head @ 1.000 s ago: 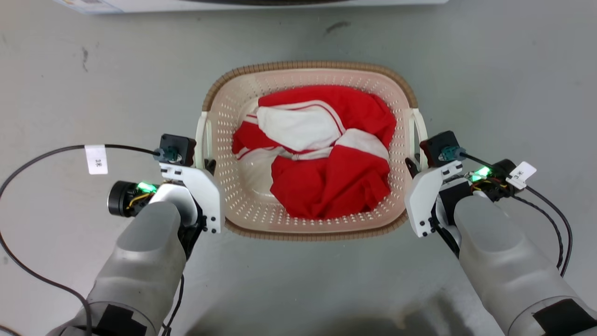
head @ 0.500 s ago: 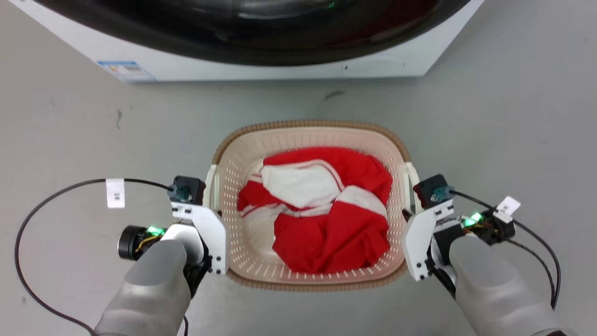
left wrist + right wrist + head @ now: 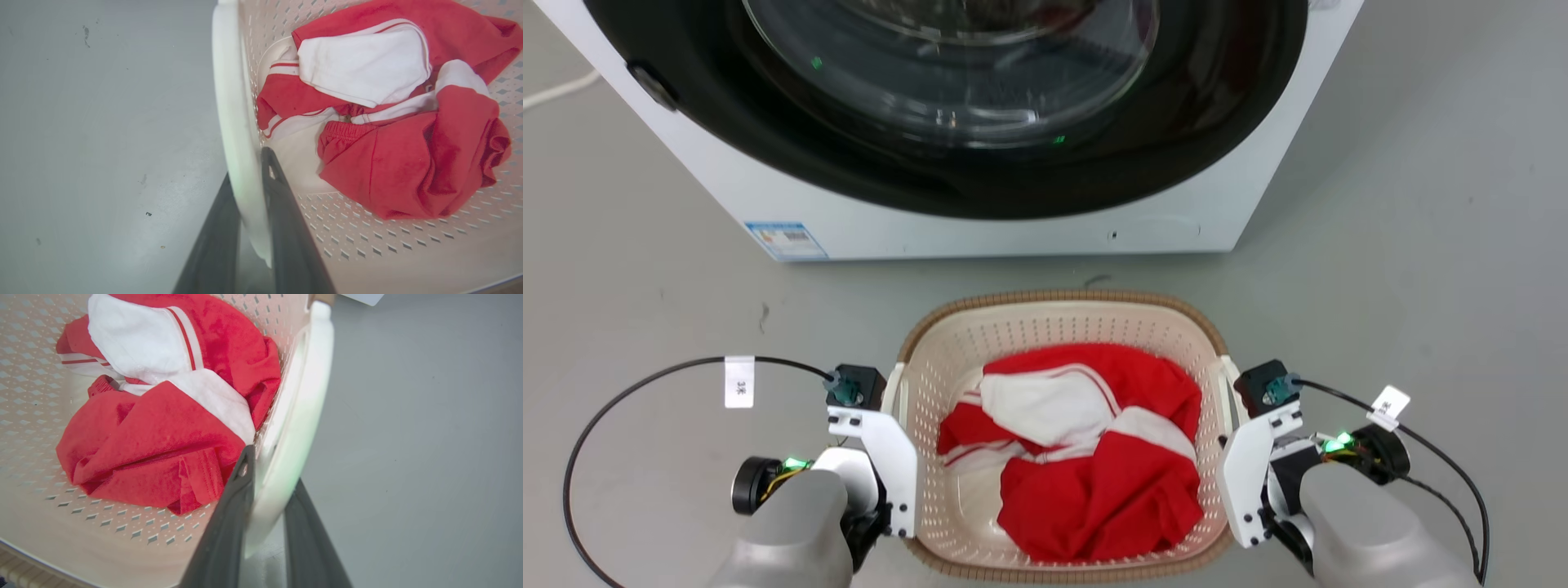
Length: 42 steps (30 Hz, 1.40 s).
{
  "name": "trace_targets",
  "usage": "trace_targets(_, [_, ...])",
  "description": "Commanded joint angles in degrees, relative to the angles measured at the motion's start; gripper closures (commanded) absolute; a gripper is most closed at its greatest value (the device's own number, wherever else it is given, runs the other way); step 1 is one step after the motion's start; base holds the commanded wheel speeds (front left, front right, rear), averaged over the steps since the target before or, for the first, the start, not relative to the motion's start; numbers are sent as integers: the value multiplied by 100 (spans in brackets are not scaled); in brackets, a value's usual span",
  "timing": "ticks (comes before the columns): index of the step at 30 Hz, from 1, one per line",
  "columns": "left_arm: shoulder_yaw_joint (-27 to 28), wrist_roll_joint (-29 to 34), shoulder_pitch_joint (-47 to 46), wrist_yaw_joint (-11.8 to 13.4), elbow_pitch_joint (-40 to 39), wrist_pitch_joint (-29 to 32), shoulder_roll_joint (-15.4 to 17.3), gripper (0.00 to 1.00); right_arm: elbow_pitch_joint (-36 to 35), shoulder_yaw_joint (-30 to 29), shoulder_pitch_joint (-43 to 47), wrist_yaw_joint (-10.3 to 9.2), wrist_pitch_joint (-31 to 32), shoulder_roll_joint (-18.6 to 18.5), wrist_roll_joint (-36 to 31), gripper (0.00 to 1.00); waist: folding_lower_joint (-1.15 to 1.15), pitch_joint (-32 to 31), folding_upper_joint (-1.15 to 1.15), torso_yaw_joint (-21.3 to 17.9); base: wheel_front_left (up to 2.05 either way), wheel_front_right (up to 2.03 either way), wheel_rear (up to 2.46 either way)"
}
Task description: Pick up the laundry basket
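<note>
Judging by its thin perforated plastic walls and the single crumpled red-and-white garment lying inside, the laundry basket should be light, fairly stiff at its brown woven-look rim and somewhat springy in the sides. Its smooth surface looks likely to slip if held by the wall alone. The sensible places to hold it are the two white side handles, one on each short side, so that the load hangs level between both arms. The basket hangs above the grey floor directly in front of the white washing machine and between the two arms, with its far rim near the machine's base but apart from it. The left gripper is clamped on the left handle, with one dark finger outside the white bar and the other inside, against the perforated wall. The right gripper mirrors this on the right handle, its fingers pinching the bar from both sides. Both grasps sit toward the near end of each handle rather than at its middle, so the far end of the basket may dip as it is raised further. The soft garment is heaped toward the right wall, which could tilt the load slightly that way. The base is off the floor.
</note>
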Motion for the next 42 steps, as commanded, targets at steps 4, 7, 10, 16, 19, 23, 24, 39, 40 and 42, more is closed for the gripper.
trace_targets(4, [-186,-166,208,-3,-63,158,30,100,-39,243,177,3,119,17,227,100,1,-520,0,-38,0,0,0])
trace_targets(7, [-302,-280,335,-3,-82,250,53,100,-41,403,285,3,241,17,378,100,1,-771,0,-51,0,0,0])
trace_targets(10, [-411,-397,486,-4,-88,321,74,100,-39,556,395,3,354,17,534,100,1,-1024,0,-59,0,0,0])
trace_targets(16, [-602,-646,757,-4,-118,518,101,100,-40,885,628,3,608,17,801,100,1,-1502,0,-79,0,0,0])
trace_targets(19, [-683,-768,811,-4,-157,617,119,100,-66,1037,670,8,723,17,944,100,1,-1641,0,-99,0,0,0])
trace_targets(23, [-790,-894,895,-4,-179,693,142,100,-48,1218,674,8,838,9,1089,100,1,-1784,0,-131,0,0,0])
trace_targets(24, [-815,-928,908,-4,-185,717,147,100,-46,1264,682,8,853,-3,1127,100,1,-1812,0,-139,0,0,0])
trace_targets(39, [-1177,-1316,1004,-4,-199,870,222,100,-51,1832,709,7,1014,-113,1648,100,1,-2013,0,-194,0,0,0])
trace_targets(40, [-1197,-1333,998,-4,-195,863,221,100,-48,1861,703,7,999,-120,1678,100,1,-2013,0,-191,0,0,0])
trace_targets(42, [-1236,-1378,986,-4,-194,844,216,100,-39,1919,698,7,981,-129,1733,100,1,-2014,0,-181,0,0,0])
